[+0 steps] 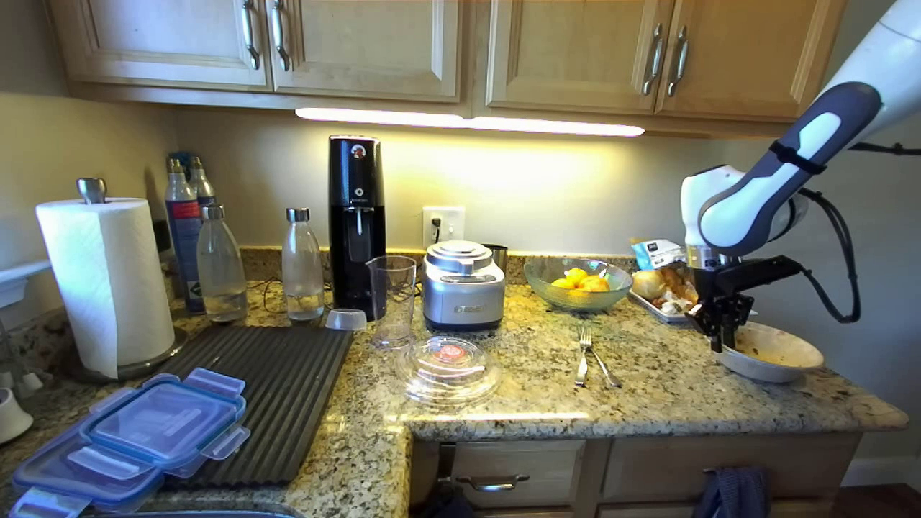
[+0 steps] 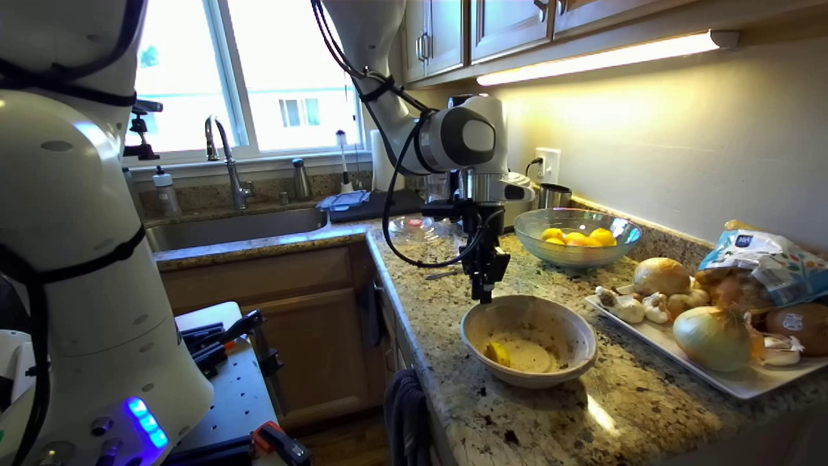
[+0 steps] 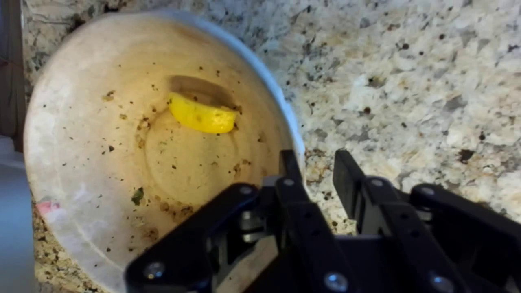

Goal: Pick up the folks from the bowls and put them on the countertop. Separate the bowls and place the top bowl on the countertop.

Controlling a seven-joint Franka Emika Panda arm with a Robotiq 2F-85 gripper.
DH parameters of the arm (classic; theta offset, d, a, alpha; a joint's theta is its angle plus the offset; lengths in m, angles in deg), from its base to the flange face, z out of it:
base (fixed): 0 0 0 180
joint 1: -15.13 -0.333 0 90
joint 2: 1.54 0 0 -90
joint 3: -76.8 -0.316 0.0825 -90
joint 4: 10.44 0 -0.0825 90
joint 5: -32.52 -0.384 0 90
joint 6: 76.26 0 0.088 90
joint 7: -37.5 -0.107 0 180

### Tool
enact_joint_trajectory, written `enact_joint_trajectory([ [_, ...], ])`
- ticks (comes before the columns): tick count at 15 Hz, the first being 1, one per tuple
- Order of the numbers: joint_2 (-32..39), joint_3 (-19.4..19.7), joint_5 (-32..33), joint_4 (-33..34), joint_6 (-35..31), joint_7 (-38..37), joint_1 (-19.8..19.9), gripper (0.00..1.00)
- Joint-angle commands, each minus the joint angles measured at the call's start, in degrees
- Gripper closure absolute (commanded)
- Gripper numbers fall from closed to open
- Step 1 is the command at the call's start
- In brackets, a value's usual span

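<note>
Speckled countertop [image 3: 407, 101] lies below. My claw [image 3: 315, 156] gapes empty; between its tips shows the rim of the bowl [image 3: 191, 162], left in the wrist view. I judge it stiff, breakable, perhaps greasy: pinch the rim. Forks [image 1: 581, 367] lie right of centre in an exterior view.

Faced cabinets [image 1: 475, 54] in an exterior view, window [image 2: 233, 71] in an exterior view; from wrist [image 2: 482, 186], peered closely down. Shared bowl [image 3: 187, 158] throughout.
</note>
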Motion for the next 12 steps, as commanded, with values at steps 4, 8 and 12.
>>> enact_joint_trajectory([
  [4, -2.52, -1.98, -4.55, -1.56, 2.31, 2.81, 2.09, 0.22],
  [8, -2.69, -1.54, -5.21, -1.02, 1.89, 2.57, 2.81, 0.02],
  [12, -2.56, -1.39, -6.92, 0.21, 0.93, 3.24, 4.68, 0.07],
])
